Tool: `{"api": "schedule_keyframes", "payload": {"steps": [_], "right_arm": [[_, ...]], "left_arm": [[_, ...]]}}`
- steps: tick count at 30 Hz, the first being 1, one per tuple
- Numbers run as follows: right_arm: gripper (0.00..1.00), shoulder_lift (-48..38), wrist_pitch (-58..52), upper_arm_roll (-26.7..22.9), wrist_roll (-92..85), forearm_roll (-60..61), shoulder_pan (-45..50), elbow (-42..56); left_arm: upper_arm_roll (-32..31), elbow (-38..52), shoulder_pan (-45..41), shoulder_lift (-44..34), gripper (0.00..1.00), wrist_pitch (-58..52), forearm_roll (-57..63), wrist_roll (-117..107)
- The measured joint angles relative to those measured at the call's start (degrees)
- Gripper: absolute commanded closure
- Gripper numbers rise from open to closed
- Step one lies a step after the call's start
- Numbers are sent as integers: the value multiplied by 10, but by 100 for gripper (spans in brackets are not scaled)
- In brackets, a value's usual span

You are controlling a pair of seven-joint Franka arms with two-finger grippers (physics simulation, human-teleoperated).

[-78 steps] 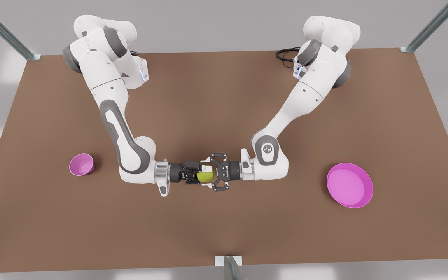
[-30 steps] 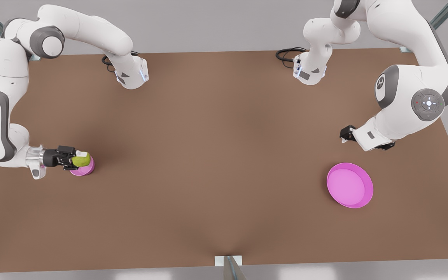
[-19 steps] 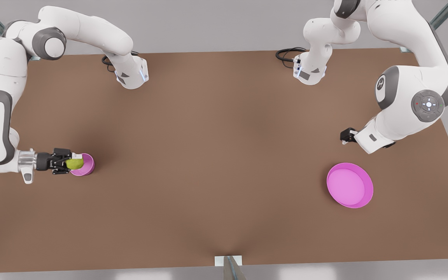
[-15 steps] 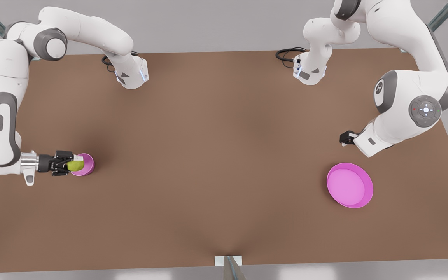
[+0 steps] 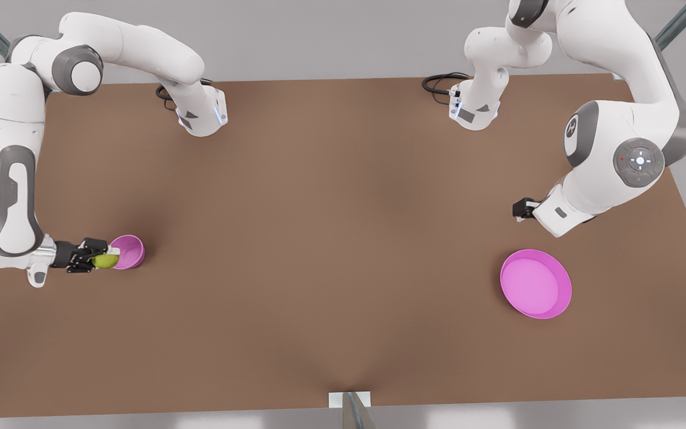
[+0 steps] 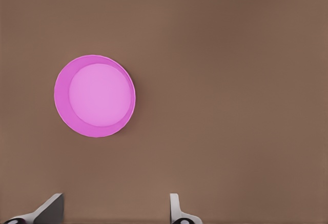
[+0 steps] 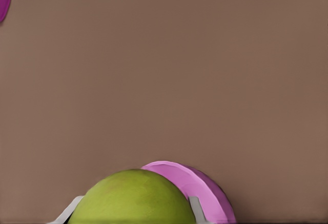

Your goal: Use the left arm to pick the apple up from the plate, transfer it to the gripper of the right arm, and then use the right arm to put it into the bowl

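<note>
The brown table point(image 5: 331, 238) carries everything, and the two white arms reach over it from the far edge. The plate point(image 5: 535, 283) lies bare toward the front view's right; above it hangs the left gripper point(image 6: 115, 211), its two pale fingertips point(image 6: 176, 206) spread well apart with nothing between them, that arm simply waiting.

Over on the front view's left sits the bowl point(image 5: 127, 251), and the right gripper point(image 5: 100, 260) is stretched out level beside it, its fingers pressed on either side of the apple point(image 5: 105, 260). From the right wrist view the apple point(image 7: 130, 198) sits in front of the bowl's near rim point(image 7: 200, 188), not over the opening (the rim peeks out just behind it).

That is what worries me. The bowl is hardly wider than the fruit, and the apple looks to be at the rim's outer side. Let go here and it would likely strike the edge or drop to the table and roll off; push forward too low and the fingers could knock the little bowl over.
</note>
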Motion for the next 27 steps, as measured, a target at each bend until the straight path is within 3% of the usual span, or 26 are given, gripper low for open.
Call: {"api": "schedule_keyframes", "payload": {"steps": [9, 11, 16, 19, 21, 23, 27], "right_arm": [[23, 2, -10, 1, 13, -35, -1, -14], [0, 2, -12, 3, 15, -37, 0, -15], [0, 1, -20, 7, 19, -41, 0, -9], [0, -4, -27, 14, 21, -50, 3, 62], [0, -20, -38, 90, 23, -123, 23, 162], [0, -73, -63, 179, 41, -207, 63, 199], [0, -137, -119, 236, 106, -287, 121, 213]], "left_arm": [[1, 0, 1, 1, 0, 0, 0, -16], [1, 0, 1, 1, 0, 0, 0, -19], [1, 0, 1, 1, 0, 1, 0, -24], [1, 0, 1, 1, 0, 1, 0, -27], [1, 0, 1, 1, 0, 1, 0, -28], [1, 1, 1, 1, 0, 1, 1, -29], [1, 2, 2, 0, 0, 2, 1, -31]]}}
